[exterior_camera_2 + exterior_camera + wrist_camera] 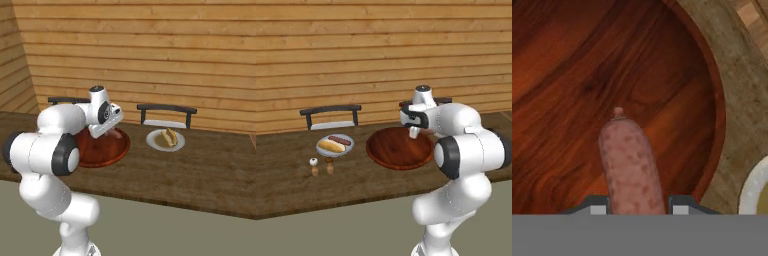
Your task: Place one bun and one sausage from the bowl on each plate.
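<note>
My gripper (634,207) is shut on a pinkish sausage (629,160), which sticks out from between the fingertips above the bowl (572,75), a wide dish of dark reddish wood. The left base view has the gripper (413,132) hanging over the bowl (400,147). To the bowl's left, a grey plate (321,148) holds a bun (331,146) and a sausage (339,140). In the right base view, a second plate (152,141) to the right of the bowl (102,147) carries a bun (170,136). That plate's rim (754,187) shows at the hand view's right edge.
Two small shakers (314,166) (330,165) stand in front of the left plate. A dark chair (331,117) stands behind the wooden table (286,175), and another chair (166,115) behind the right plate. A plank wall backs the scene.
</note>
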You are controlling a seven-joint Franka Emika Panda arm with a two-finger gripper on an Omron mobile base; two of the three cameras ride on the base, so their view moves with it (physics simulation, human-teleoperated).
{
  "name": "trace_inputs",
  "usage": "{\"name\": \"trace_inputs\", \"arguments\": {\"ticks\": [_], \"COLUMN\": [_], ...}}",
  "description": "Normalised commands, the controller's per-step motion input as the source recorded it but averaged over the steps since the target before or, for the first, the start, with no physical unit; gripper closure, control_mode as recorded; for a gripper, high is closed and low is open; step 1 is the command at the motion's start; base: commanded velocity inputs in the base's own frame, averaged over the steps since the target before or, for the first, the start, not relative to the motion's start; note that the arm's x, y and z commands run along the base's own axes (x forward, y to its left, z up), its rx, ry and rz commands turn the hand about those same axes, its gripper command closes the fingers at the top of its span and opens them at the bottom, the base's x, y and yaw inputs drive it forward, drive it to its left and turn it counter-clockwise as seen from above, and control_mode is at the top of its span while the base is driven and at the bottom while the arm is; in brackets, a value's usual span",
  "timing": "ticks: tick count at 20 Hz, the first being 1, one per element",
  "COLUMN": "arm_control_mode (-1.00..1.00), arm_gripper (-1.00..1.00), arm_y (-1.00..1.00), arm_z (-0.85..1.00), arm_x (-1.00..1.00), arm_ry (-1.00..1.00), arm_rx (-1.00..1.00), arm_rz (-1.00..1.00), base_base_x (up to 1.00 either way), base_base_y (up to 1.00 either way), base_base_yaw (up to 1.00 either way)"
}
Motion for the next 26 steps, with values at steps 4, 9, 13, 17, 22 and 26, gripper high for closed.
{"name": "trace_inputs", "arguments": {"ticks": [4,9,13,17,22,26], "arm_control_mode": [-1.00,-1.00,-1.00,-1.00,-1.00,-1.00], "arm_gripper": [1.00,1.00,1.00,1.00,1.00,1.00], "arm_y": [-0.82,-0.95,-0.99,-0.63,-0.02,0.01], "arm_z": [0.46,0.23,0.00,-0.13,-0.84,0.06], "arm_x": [0.01,0.11,0.14,0.14,0.38,0.95], "arm_ry": [-0.03,0.00,0.04,0.01,-0.01,0.01], "arm_rx": [0.02,0.11,0.16,0.16,0.07,-0.05], "arm_rz": [-0.29,-0.37,-0.35,-0.24,-0.07,-0.01], "base_base_x": [0.00,0.00,0.00,0.00,0.00,0.00], "base_base_y": [0.00,0.00,0.00,0.00,0.00,0.00], "base_base_yaw": [0.00,0.00,0.00,0.00,0.00,0.00]}}
